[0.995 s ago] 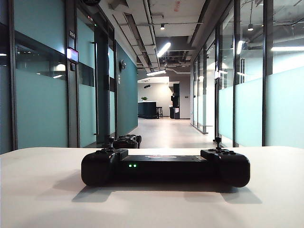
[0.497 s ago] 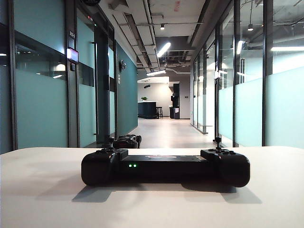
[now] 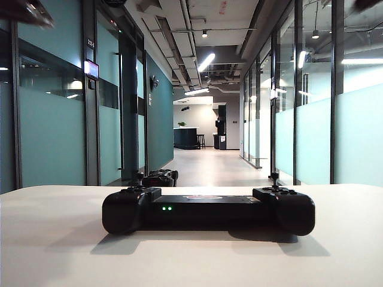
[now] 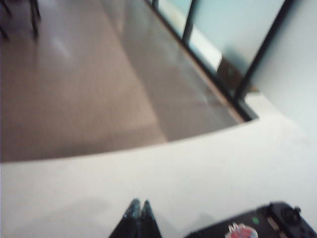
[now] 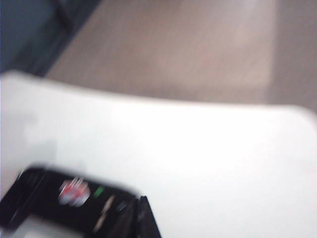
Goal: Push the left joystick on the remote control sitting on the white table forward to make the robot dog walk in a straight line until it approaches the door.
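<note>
The remote control [image 3: 208,210] sits flat near the middle of the white table [image 3: 54,245], with two small green lights on its front. The left joystick [image 3: 139,177] sticks straight up from the end near those lights, and nothing touches it. Behind that end, down on the hallway floor, you can see the dark top of the robot dog [image 3: 161,177]. The left gripper [image 4: 139,212] hangs in the air above the table, with its two black fingers pressed together and nothing between them. In its wrist view one end of the remote control [image 4: 267,225] shows nearby, apart from the fingers. The right gripper [image 5: 140,210] is up over the table too. Its picture is blurry, but its fingers look pressed together and empty, close by the remote control [image 5: 64,203]. In the exterior view a dark blur in the top left corner is the left arm [image 3: 27,12], high above everything.
</note>
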Controlling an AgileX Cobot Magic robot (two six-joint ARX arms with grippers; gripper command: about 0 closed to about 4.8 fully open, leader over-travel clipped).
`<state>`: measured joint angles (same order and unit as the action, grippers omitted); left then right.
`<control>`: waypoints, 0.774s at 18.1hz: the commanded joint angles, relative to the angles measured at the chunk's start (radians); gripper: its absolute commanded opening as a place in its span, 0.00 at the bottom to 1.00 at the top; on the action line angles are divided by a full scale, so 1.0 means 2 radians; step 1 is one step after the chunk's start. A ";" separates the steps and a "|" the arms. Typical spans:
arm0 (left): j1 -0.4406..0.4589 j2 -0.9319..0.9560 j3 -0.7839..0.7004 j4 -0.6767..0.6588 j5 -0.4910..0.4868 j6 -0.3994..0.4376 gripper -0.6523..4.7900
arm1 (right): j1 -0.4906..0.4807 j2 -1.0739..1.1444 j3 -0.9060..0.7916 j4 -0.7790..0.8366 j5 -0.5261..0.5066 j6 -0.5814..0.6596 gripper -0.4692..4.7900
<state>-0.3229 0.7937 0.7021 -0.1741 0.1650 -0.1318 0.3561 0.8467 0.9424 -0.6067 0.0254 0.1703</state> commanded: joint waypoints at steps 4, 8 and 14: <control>-0.003 0.044 0.036 -0.026 0.080 -0.002 0.11 | 0.138 0.070 0.005 -0.038 0.066 0.101 0.08; -0.003 0.050 0.041 -0.026 0.086 -0.002 0.11 | 0.167 0.118 0.005 -0.073 0.048 0.167 0.08; -0.003 0.050 0.041 -0.027 0.086 -0.002 0.11 | 0.162 0.182 0.009 -0.093 -0.021 0.180 0.73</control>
<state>-0.3286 0.8967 0.7753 -0.2363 0.3313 -0.1322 0.6842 1.1961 0.9482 -0.7967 0.0399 0.5270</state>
